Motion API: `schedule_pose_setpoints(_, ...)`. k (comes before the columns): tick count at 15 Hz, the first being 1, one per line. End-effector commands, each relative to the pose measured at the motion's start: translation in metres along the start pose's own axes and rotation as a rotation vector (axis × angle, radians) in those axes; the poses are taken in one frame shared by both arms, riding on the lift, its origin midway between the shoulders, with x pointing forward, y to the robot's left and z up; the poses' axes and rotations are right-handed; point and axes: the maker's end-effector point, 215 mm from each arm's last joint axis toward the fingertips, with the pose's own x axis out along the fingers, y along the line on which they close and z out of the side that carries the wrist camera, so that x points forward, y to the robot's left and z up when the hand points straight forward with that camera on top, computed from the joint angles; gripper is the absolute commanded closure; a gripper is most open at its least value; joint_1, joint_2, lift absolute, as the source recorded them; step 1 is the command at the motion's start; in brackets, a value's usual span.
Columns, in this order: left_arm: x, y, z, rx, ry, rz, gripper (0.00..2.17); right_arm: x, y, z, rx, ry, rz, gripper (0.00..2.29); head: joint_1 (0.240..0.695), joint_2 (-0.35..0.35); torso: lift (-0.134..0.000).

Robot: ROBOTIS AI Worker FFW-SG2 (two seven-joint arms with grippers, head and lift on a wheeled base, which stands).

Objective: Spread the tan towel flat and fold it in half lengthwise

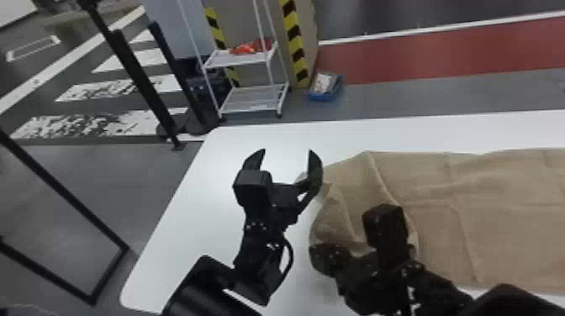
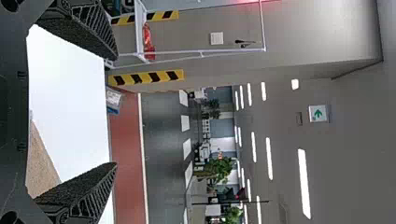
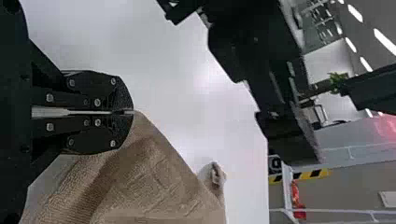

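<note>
On a white table (image 1: 180,210), the tan towel (image 1: 441,201) lies rumpled at its left end, its light, limp cloth likely to sag unless held by two corners. The right gripper (image 3: 127,112) pinches its edge; the left gripper (image 1: 288,151), fingers spread, could take the loose far corner (image 3: 214,175).
</note>
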Motion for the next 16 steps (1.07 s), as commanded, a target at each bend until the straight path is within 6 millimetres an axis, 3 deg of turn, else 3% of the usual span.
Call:
schedule_pose_setpoints(1, 0.000, -0.001, 0.000, 0.000, -0.001, -0.002, 0.08, 0.003, 0.004, -0.007, -0.003, -0.002, 0.011, 0.03, 0.695, 0.350, -0.128)
schedule_pose_setpoints(4, 0.000, -0.001, 0.000, 0.002, -0.001, -0.004, 0.08, -0.021, -0.008, 0.004, 0.021, -0.062, 0.029, 0.01, 0.695, 0.350, -0.128)
schedule_pose_setpoints(8, 0.001, -0.002, 0.000, 0.002, -0.001, -0.006, 0.08, -0.083, -0.044, 0.034, 0.061, -0.184, 0.005, 0.06, 0.695, 0.350, -0.128)
schedule_pose_setpoints(11, -0.002, -0.002, -0.005, 0.009, 0.008, -0.010, 0.08, -0.137, -0.109, 0.031, -0.027, -0.181, -0.187, 0.07, 0.695, 0.331, -0.128)
schedule_pose_setpoints(16, -0.033, 0.005, -0.016, 0.019, 0.035, -0.013, 0.08, -0.259, -0.230, 0.022, -0.015, -0.254, -0.464, 0.07, 0.695, 0.152, -0.128)
